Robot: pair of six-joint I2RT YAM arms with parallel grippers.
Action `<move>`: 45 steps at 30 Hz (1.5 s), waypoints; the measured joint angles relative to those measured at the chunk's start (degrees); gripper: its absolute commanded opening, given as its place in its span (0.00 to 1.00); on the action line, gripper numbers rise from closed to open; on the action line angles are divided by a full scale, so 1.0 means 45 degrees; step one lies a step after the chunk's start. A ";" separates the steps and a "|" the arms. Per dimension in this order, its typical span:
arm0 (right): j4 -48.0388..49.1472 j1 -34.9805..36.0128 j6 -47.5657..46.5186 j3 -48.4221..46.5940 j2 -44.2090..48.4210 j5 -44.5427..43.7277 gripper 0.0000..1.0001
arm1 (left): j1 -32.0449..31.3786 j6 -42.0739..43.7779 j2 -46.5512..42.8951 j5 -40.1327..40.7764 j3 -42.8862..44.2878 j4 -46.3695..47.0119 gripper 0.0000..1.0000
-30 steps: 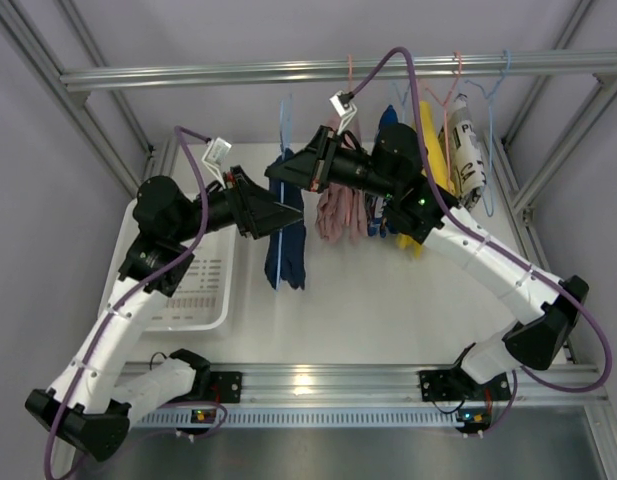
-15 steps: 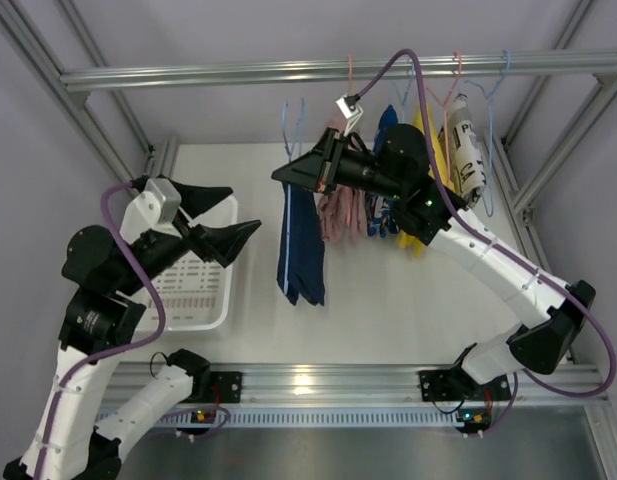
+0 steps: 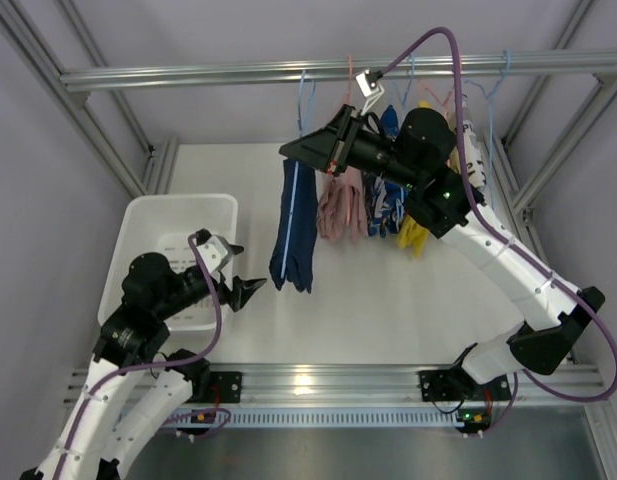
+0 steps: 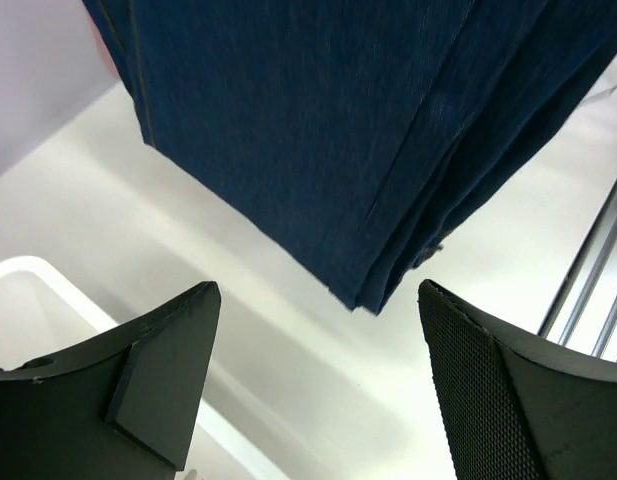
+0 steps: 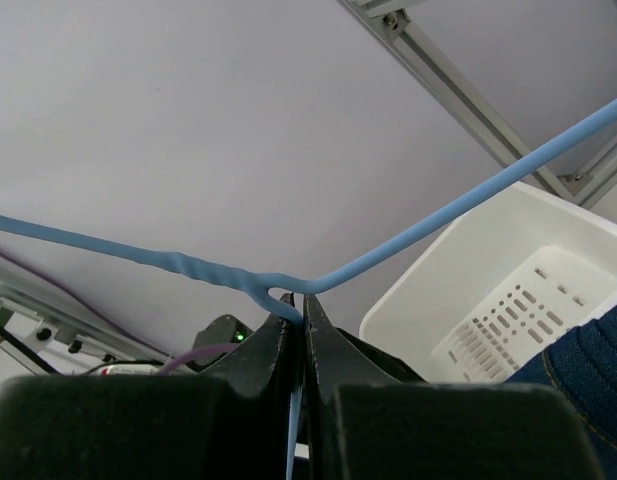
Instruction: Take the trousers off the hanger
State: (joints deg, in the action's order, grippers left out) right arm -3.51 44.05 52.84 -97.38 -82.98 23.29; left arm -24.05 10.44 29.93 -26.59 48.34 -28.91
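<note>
The navy trousers [image 3: 293, 225] hang folded over a light blue hanger [image 3: 306, 100] below the top rail. My right gripper [image 3: 288, 152] is shut on that hanger at its neck; the right wrist view shows the wire [image 5: 438, 215] pinched between the closed jaws [image 5: 304, 325], with a navy corner [image 5: 588, 370] at lower right. The pink trousers [image 3: 340, 210] hang just right of the navy pair. My left gripper [image 3: 238, 272] is open and empty, low by the basket, left of and below the navy trousers. In the left wrist view the navy cloth [image 4: 338, 130] hangs above the open gripper [image 4: 318, 300].
A white basket [image 3: 138, 210] stands on the table at the left; its rim shows in the left wrist view [image 4: 28, 275] and it also shows in the right wrist view [image 5: 508, 290]. A blue patterned garment [image 3: 388, 205], a yellow one [image 3: 413, 240] and more hangers crowd the rail [image 3: 188, 75] at the right.
My left arm has pulled back and dropped from the navy trousers to low beside the basket, gripper open. My right gripper has shifted slightly right with the hanger.
</note>
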 measured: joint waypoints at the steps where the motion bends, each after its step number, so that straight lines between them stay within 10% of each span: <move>1: -0.0049 0.0000 0.0049 -0.0073 0.0000 -0.0034 0.00 | 0.0000 0.0155 -0.0112 -0.0146 -0.0287 -0.0073 0.86; 45: -0.0850 0.0010 0.0034 -0.1137 -0.0602 -0.0607 0.00 | -0.0253 -0.1360 0.0903 -0.0568 -0.2545 0.3764 0.99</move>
State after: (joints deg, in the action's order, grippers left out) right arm -7.33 44.10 52.99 -102.50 -85.69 20.56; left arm -25.19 4.32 34.00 -29.15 36.88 -11.97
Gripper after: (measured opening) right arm 0.022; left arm 0.987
